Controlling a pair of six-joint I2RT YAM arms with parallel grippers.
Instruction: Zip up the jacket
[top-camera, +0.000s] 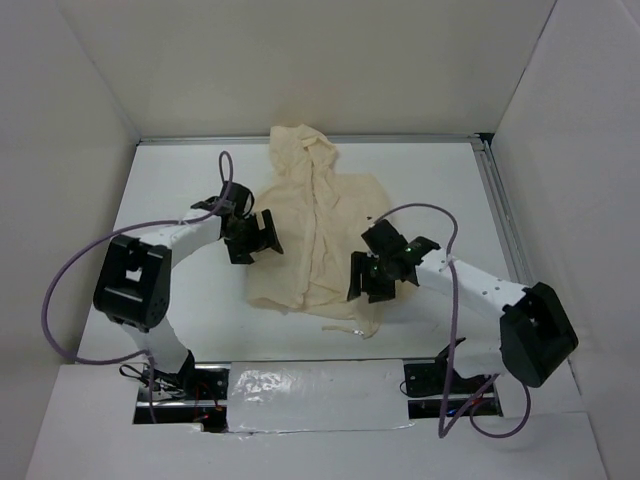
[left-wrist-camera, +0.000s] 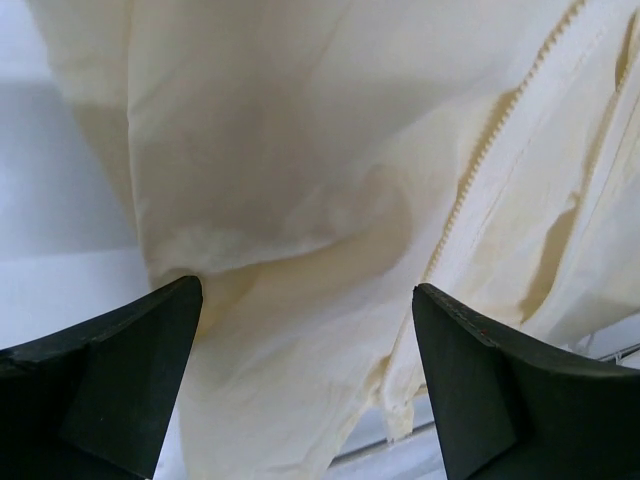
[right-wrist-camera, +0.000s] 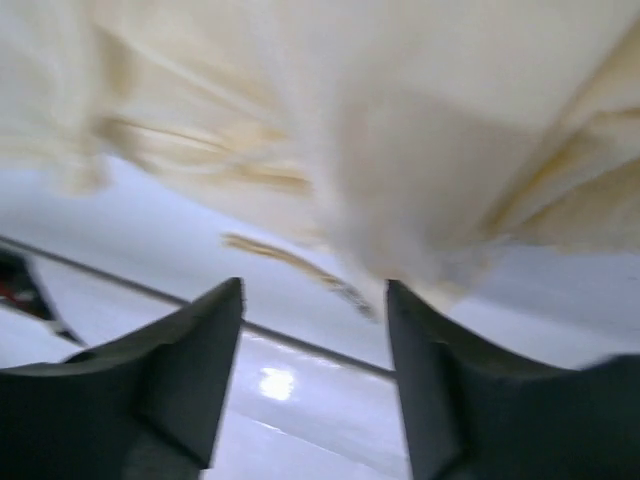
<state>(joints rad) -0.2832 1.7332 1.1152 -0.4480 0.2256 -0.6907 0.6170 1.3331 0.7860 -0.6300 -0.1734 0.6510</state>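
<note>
The soft, light jacket (top-camera: 315, 225) lies in the middle of the surface (top-camera: 180, 300), hood (top-camera: 300, 145) at 12 o'clock. I would grasp the hem (top-camera: 300, 298) beside the zipper (left-wrist-camera: 470, 180), at 6 o'clock. Left pincer (top-camera: 250, 238) and right pincer (top-camera: 378, 272) are released, empty.

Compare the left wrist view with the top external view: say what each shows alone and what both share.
Only the left wrist view: a row of zipper teeth running diagonally down the cloth, seen close up. Only the top external view: the whole garment with its hood toward the far edge, both arms, and the right gripper over the lower hem on the right arm's side. Both: the cream jacket on the white table, and the open left gripper at the jacket's left side.
</note>
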